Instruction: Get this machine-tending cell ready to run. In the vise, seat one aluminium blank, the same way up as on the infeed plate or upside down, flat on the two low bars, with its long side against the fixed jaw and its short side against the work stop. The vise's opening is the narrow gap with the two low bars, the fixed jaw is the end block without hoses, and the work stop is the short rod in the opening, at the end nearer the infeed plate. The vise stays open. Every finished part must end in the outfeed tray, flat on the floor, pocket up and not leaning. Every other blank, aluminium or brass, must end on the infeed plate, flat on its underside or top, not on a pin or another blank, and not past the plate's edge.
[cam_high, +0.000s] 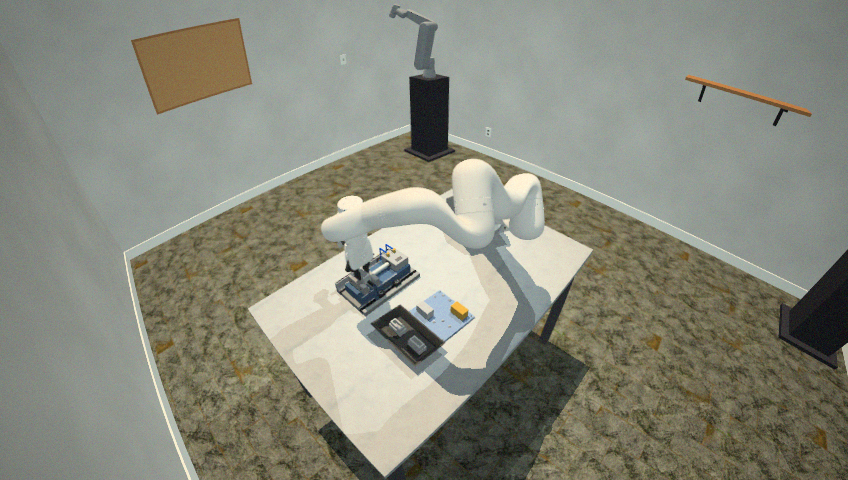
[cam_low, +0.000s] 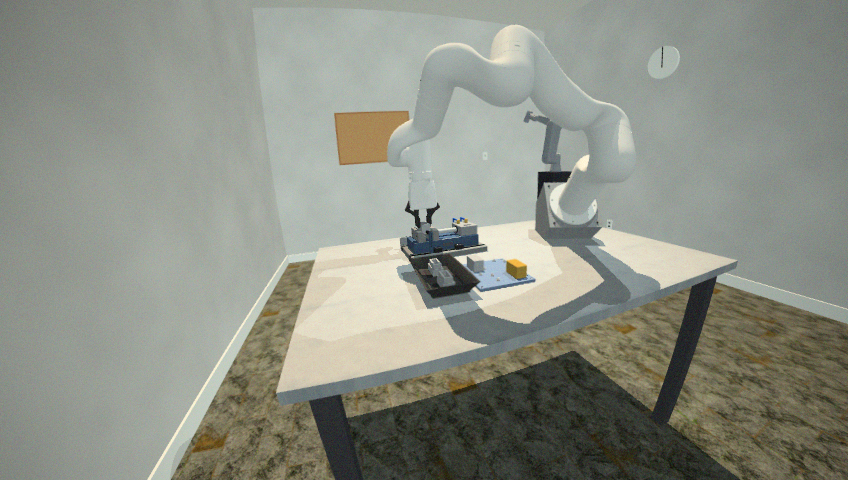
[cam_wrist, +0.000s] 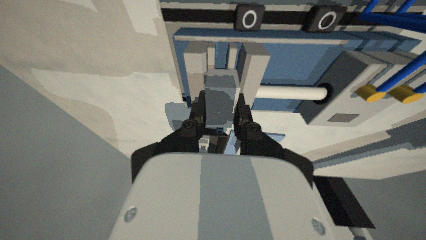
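We are in a bare workshop room: a bench (cam_low: 368, 333) carrying a vise (cam_low: 443, 239), a second arm (cam_high: 423, 44) on its pedestal (cam_high: 428, 113).

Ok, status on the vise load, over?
Gripper shut on grey aluminium blank, above the vise opening. Blank not seated yet. Two finished parts in outfeed tray; brass blank on infeed plate. Nothing blocking.
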